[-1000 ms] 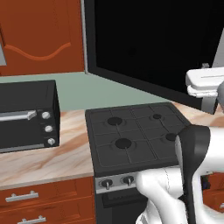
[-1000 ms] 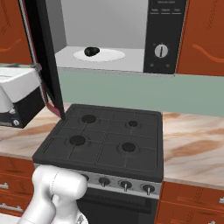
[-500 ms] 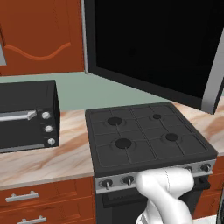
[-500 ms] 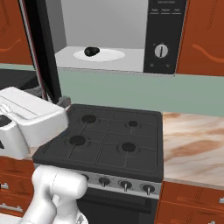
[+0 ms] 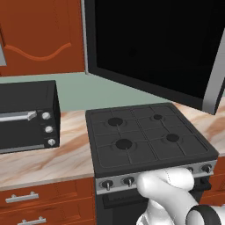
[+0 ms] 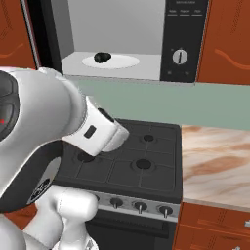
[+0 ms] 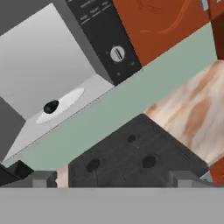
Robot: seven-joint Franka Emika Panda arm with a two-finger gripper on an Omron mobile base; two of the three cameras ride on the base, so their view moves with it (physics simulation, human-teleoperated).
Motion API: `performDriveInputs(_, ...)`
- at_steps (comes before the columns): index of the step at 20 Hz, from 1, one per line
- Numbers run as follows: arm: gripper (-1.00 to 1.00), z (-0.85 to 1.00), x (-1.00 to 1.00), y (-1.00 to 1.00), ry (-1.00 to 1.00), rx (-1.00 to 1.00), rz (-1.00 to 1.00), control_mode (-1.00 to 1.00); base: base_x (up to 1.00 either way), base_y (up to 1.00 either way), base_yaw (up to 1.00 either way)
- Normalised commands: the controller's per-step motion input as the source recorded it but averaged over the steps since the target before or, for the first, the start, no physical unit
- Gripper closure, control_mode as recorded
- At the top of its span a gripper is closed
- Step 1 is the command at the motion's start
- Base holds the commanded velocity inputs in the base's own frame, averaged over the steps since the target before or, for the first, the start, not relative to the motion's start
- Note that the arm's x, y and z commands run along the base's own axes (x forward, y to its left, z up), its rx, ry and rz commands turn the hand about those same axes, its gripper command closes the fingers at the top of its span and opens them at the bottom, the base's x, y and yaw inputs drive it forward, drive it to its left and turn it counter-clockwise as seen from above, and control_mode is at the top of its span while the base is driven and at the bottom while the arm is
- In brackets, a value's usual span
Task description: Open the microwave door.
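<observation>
Black glass microwave door [image 5: 154, 48], silver handle bar [image 5: 214, 83]; grey cavity [image 6: 114, 29]; black stove [image 5: 145, 138]; beige-marbled worktop [image 6: 215, 163]; reddish-brown cabinets [image 5: 41, 37].

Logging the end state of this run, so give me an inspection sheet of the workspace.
Surface: marble counter beside a black stove.
Job's things: microwave with its door swung wide open; cavity exposed, a small dark item on the white plate.
Clutter: toaster oven on the counter.
Grippers: gripper apart from the door, holding nothing; jaws spread.
Cables: nothing seen.
Surroundings: wooden cabinets, green backsplash.
</observation>
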Motion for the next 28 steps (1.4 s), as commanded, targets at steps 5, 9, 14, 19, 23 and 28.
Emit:
performDriveInputs(5, -1.00, -0.57, 0.62, -0.02, 0.43, 0.68, 0.28, -1.00, 0.00, 0.00, 0.00)
performDriveInputs(9, -1.00, -0.63, 0.57, -0.07, 0.28, 0.71, 0.29, -1.00, 0.00, 0.00, 0.00)
performDriveInputs(14, -1.00, -0.37, 0.93, 0.18, 0.15, 0.53, 0.15, -1.00, 0.00, 0.00, 0.00)
performDriveInputs(19, -1.00, -0.12, 0.88, 0.81, 0.23, 0.33, 0.08, -1.00, 0.00, 0.00, 0.00)
performDriveInputs(23, -1.00, 0.00, 0.46, 1.00, 0.28, 0.20, 0.13, -1.00, 0.00, 0.00, 0.00)
performDriveInputs(28, -1.00, 0.03, -0.01, 0.77, 0.34, 0.19, 0.25, -1.00, 0.00, 0.00, 0.00)
